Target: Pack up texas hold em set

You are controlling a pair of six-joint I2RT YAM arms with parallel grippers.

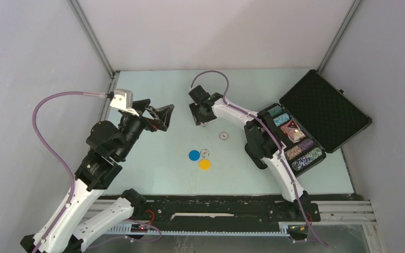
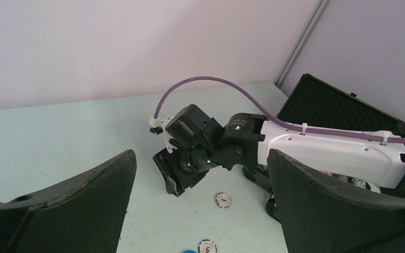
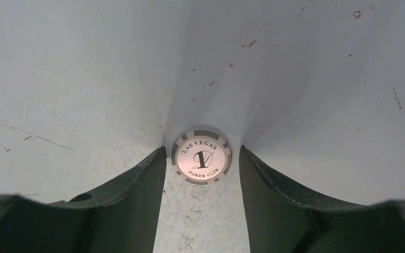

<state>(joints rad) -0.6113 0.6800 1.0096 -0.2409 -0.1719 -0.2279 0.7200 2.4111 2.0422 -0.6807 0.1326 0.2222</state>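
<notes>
The top external camera looks down from above and behind the arm bases, taking in the whole table (image 1: 153, 163) and the open black case (image 1: 327, 105) at its right. The left wrist camera, raised, faces across the table between its own fingers (image 2: 74, 205) toward the right arm (image 2: 321, 145), sharing that arm, the case lid and a loose white chip (image 2: 223, 200) with the overhead view. The right wrist camera points down at a slant, very close, at one Las Vegas poker chip (image 3: 201, 157).

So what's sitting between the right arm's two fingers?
A white poker chip, lying flat on the table; the right wrist view shows it.
</notes>
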